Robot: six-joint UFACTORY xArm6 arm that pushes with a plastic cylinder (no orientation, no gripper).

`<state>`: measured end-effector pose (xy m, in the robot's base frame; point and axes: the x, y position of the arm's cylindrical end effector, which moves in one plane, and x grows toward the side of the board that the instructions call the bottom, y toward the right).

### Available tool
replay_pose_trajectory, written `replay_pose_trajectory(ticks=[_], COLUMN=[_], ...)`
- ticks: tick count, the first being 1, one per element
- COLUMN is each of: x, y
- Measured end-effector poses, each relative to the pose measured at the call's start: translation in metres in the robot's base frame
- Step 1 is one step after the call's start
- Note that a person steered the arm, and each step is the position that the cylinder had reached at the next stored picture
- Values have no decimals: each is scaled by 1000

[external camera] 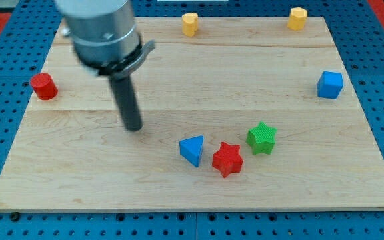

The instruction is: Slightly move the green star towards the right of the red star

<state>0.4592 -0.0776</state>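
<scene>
The green star lies on the wooden board, right of centre near the view's bottom. The red star sits just below and left of it, close by or touching. A blue triangle lies left of the red star. My tip rests on the board well to the left of these three blocks, apart from all of them.
A red cylinder stands at the board's left edge. A yellow block sits at the top middle, another yellow block at the top right. A blue cube is near the right edge.
</scene>
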Motion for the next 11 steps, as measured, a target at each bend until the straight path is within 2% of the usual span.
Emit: replay_pose_trajectory(ticks=[1, 2, 3, 4, 6, 8, 11], x=[-42, -59, -45, -9, 18, 9, 28], y=[115, 210, 220, 220, 220, 193, 193])
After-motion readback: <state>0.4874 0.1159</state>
